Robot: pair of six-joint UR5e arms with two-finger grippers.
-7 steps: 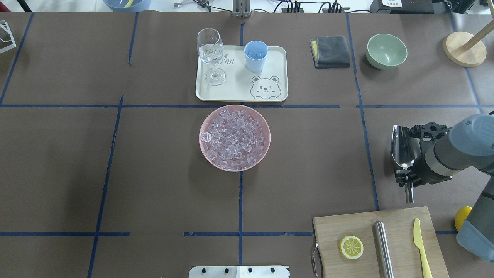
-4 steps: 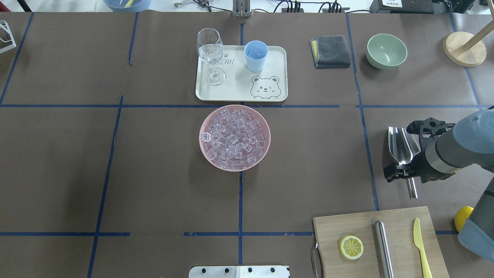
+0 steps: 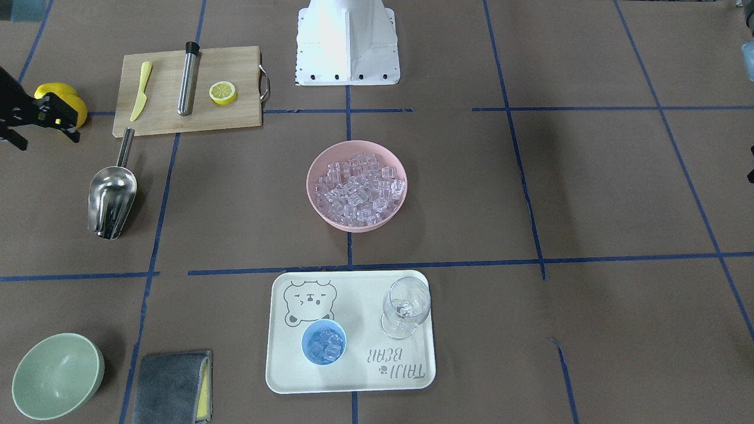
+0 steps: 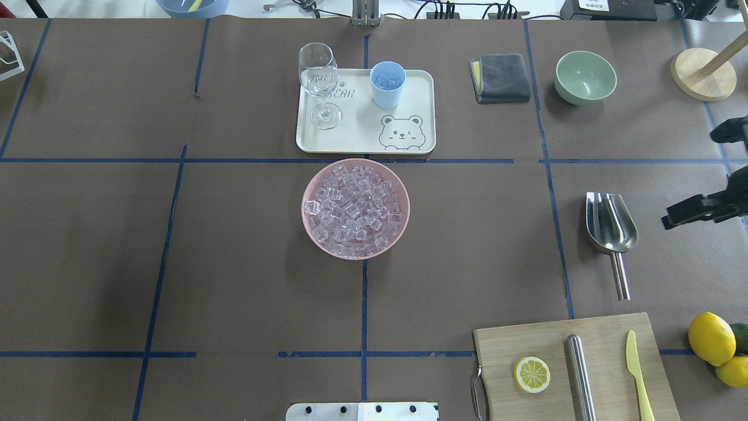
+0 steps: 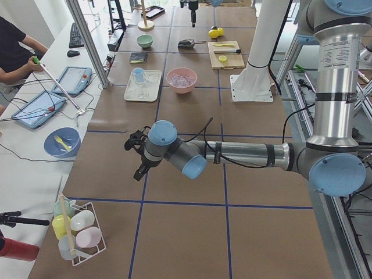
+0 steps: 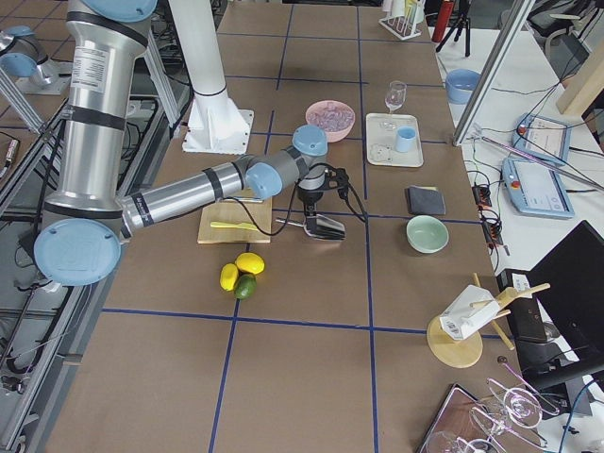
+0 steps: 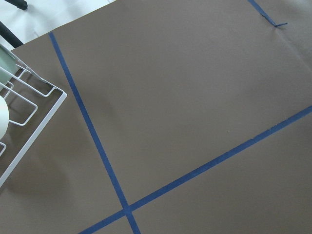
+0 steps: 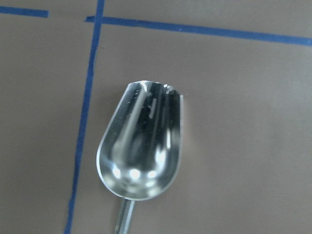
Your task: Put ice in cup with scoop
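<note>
The steel scoop (image 4: 610, 225) lies free on the brown table, right of centre, trough pointing away from the robot; the right wrist view looks straight down on the scoop (image 8: 141, 151). My right gripper (image 4: 689, 175) hangs at the right edge, beside the scoop and apart from it, fingers spread and holding nothing. The ice (image 4: 355, 207) fills a pink bowl (image 4: 310, 234) at the centre. The light-blue cup (image 3: 323, 343) stands on a white tray (image 3: 353, 371) with ice cubes inside. My left gripper (image 5: 136, 157) shows only in the exterior left view, over bare table, and it is open and empty.
A wine glass (image 4: 320, 82) shares the tray. A cutting board (image 4: 575, 368) with a lemon slice, a steel tube and a yellow knife sits near the robot. Lemons (image 4: 713, 342), a grey cloth (image 4: 499, 77), a green bowl (image 4: 585, 76) and a wooden stand (image 4: 701, 73) are on the right.
The right gripper let go of the scoop's handle and drew back to the right. The scoop now rests on the table.
</note>
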